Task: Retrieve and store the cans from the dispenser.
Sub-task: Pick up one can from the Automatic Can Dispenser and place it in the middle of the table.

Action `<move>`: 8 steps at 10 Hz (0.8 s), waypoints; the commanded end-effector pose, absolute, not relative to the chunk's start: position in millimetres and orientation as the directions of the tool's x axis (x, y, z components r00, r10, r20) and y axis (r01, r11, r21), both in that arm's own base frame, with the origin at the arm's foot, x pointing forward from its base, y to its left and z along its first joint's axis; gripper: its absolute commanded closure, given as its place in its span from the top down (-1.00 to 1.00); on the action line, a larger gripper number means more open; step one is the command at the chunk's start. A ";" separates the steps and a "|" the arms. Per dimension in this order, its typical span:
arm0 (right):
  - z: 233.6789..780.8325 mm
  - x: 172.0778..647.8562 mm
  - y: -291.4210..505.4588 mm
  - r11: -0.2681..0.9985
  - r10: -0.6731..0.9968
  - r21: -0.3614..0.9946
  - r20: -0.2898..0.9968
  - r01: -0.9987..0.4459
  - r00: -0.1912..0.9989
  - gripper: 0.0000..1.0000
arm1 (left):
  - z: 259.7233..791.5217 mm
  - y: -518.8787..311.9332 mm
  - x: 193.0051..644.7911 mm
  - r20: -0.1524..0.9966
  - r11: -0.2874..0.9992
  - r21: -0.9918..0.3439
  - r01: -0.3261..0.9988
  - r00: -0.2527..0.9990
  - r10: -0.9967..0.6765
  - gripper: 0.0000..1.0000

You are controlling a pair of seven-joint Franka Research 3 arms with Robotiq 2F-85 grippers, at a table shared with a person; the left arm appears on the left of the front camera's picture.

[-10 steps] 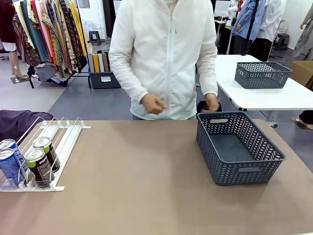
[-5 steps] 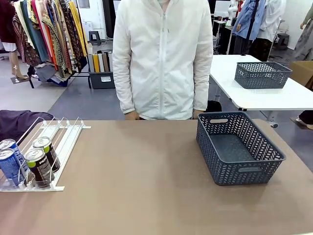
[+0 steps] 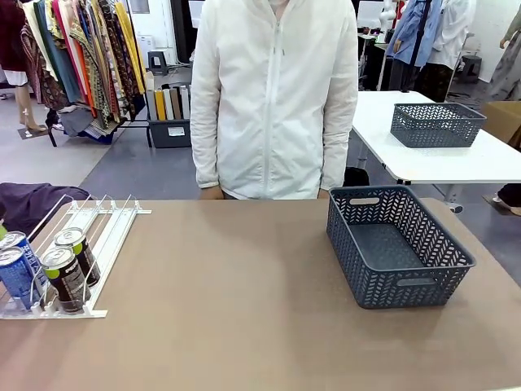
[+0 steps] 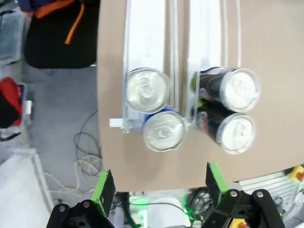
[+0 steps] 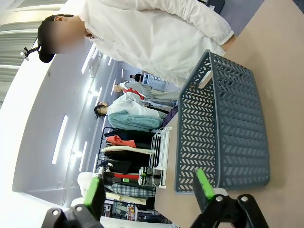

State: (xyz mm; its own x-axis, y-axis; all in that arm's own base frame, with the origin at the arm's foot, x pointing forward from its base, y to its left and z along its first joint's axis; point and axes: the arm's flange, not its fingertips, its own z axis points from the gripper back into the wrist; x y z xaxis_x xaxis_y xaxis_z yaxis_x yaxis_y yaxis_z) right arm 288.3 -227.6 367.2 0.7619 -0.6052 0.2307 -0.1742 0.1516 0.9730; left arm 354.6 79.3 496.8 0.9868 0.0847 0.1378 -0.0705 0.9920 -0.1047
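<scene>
The left end effector (image 4: pixel 159 187) hangs wide open above the four cans (image 4: pixel 164 130), which stand at the stop end of the dispenser (image 4: pixel 147 38) as before. The right end effector (image 5: pixel 149 192), also wide open, faces the grey basket (image 5: pixel 228 128). Across the bench (image 3: pixel 228 293), the person (image 3: pixel 273 98) has lowered both hands.

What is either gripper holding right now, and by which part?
Nothing. The left gripper is open above the cans in the dispenser, touching none; the right gripper is open too, empty, facing the basket.
</scene>
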 end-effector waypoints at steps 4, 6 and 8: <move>371.5 285.8 -227.1 0.145 -0.600 0.975 0.224 -0.171 0.768 1.00 | 477.0 55.3 386.1 0.072 0.985 -0.048 -0.166 0.983 0.169 1.00; 371.5 285.8 -227.1 0.145 -0.600 0.975 0.224 -0.171 0.768 1.00 | 469.3 48.2 392.4 0.037 0.989 -0.014 -0.150 0.988 0.151 1.00; 371.5 285.8 -227.1 0.145 -0.600 0.975 0.224 -0.171 0.768 1.00 | 451.9 47.9 403.8 -0.020 0.982 0.012 -0.189 0.982 0.190 1.00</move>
